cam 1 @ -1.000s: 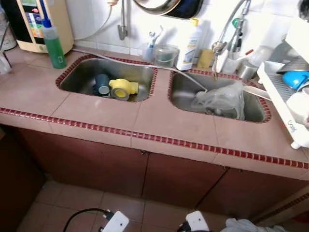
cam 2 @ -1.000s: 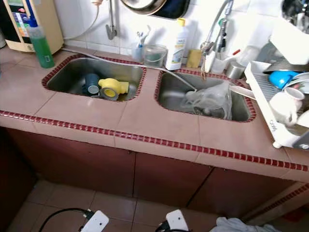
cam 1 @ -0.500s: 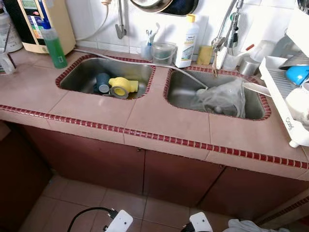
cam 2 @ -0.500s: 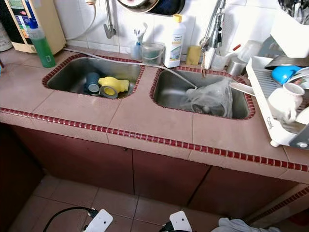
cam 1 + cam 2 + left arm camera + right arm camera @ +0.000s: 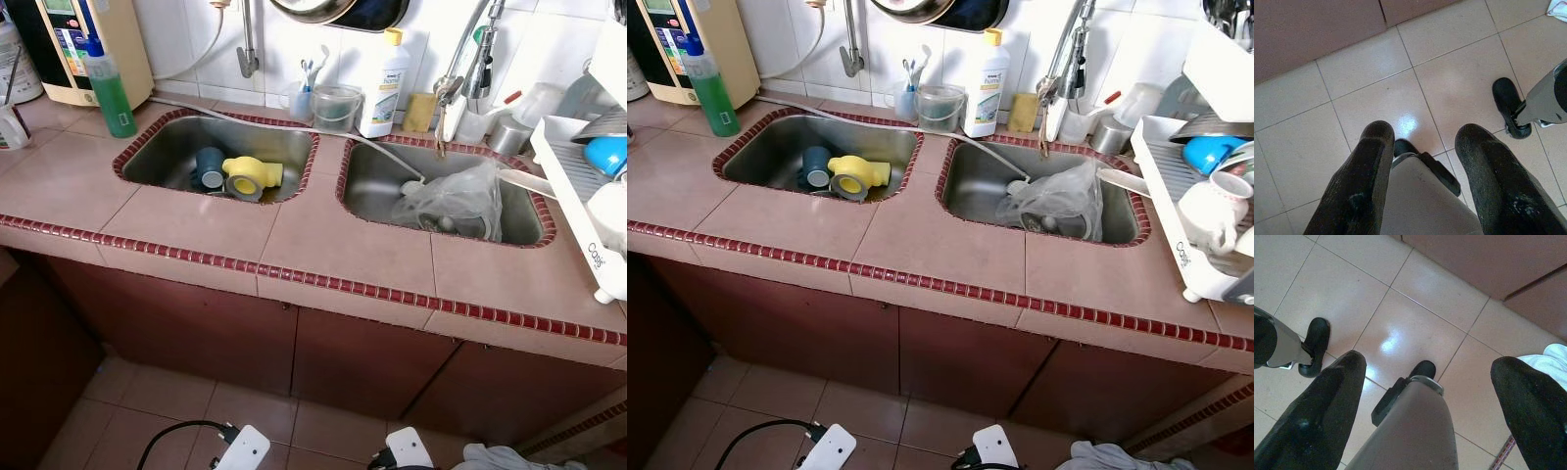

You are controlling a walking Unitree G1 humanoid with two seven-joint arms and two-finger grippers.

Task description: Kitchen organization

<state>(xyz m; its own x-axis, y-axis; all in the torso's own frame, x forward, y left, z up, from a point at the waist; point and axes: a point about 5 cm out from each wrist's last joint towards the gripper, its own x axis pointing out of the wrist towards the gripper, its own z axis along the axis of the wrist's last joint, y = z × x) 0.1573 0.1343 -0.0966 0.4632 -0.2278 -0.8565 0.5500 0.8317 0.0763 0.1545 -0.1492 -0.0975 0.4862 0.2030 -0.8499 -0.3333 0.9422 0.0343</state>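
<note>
Well below the yellow cup point(image 5: 253, 177), both grippers hang idle.

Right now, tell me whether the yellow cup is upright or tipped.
Tipped: the yellow cup lies on its side in the left sink, its mouth facing the camera.

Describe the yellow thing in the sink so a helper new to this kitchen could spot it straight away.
Start at the tiled counter with two steel sinks and take the left sink, the one nearer the green bottle. The yellow cup lies on its side on the sink floor, beside a dark blue cup. It is the sole bright yellow item in that basin.
</note>
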